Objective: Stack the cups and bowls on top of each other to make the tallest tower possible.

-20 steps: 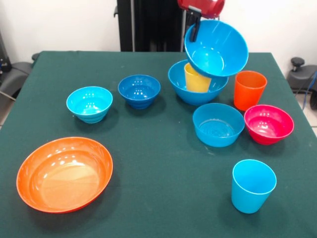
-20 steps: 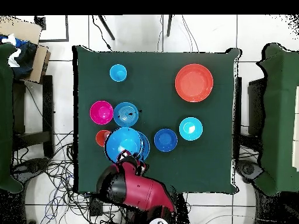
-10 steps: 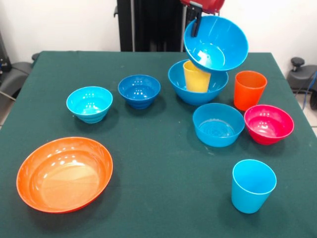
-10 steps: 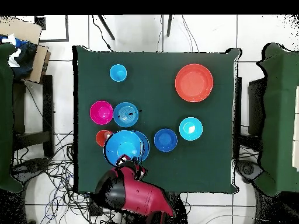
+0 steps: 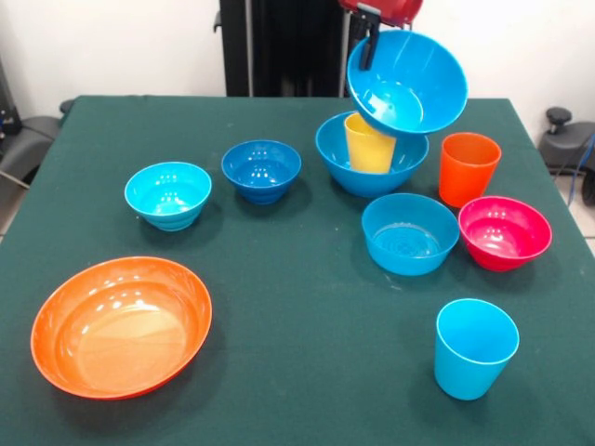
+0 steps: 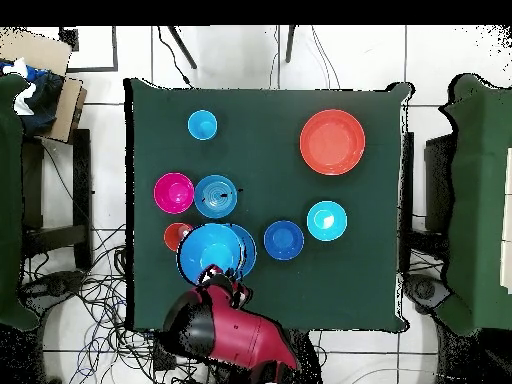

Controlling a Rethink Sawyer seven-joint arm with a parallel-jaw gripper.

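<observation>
My gripper (image 5: 370, 43) is shut on the rim of a large blue bowl (image 5: 409, 84), which hangs tilted in the air with its opening toward the camera. Right under it a second large blue bowl (image 5: 363, 175) sits on the table with the yellow cup (image 5: 369, 147) upright inside. The orange cup (image 5: 468, 167) stands to the right, and the light blue cup (image 5: 475, 347) near the front. A medium light blue bowl (image 5: 409, 234), magenta bowl (image 5: 504, 232), dark blue bowl (image 5: 261, 170), cyan bowl (image 5: 168, 194) and wide orange bowl (image 5: 121, 325) rest apart. From overhead, the held bowl (image 6: 210, 250) covers the one beneath.
The green table (image 6: 270, 290) carries everything. Other green tables (image 6: 480, 200) flank it on both sides. A cardboard box (image 6: 45, 85) sits at the upper left, and cables (image 6: 110, 300) lie on the floor by the robot's base.
The held blue bowl still hangs over the bowl with the yellow cup. In the overhead view the arm has barely moved. The other objects have not moved.
</observation>
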